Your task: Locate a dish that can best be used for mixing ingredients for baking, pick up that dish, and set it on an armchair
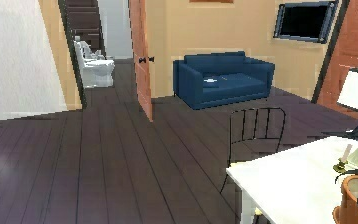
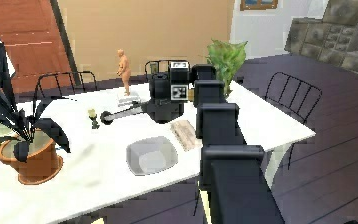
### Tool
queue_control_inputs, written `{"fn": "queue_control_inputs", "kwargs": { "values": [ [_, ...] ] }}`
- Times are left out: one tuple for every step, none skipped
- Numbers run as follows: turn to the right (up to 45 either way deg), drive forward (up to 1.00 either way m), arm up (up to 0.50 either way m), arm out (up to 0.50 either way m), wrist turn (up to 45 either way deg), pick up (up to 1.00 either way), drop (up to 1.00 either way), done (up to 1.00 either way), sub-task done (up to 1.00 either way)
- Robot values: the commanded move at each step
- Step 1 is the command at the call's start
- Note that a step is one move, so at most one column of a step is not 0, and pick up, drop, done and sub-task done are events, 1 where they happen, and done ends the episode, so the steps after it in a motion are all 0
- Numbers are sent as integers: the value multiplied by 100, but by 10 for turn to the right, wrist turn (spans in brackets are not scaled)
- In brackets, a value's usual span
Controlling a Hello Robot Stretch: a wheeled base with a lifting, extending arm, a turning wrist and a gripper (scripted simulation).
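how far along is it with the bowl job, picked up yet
Done: the dish is located, a grey bowl resting on the white table beside the arm. In hand: the pincer is out over the table, beyond the bowl; whether it holds anything cannot be told. Left: lifting the bowl, carrying it to the grey armchair and setting it there.

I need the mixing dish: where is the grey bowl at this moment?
In the arm side view, the grey bowl lies on the white table, just left of the arm, beside a pale loaf-like thing.
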Motion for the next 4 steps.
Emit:
{"fn": "queue_control_inputs", "kwargs": {
  "values": [
    [0,0,-26,0,0,0,0,0,0],
    [0,0,0,0,0,100,0,0,0],
    [0,0,10,0,0,0,0,0,0],
    [0,0,16,0,0,0,0,0,0]
  ]
}}
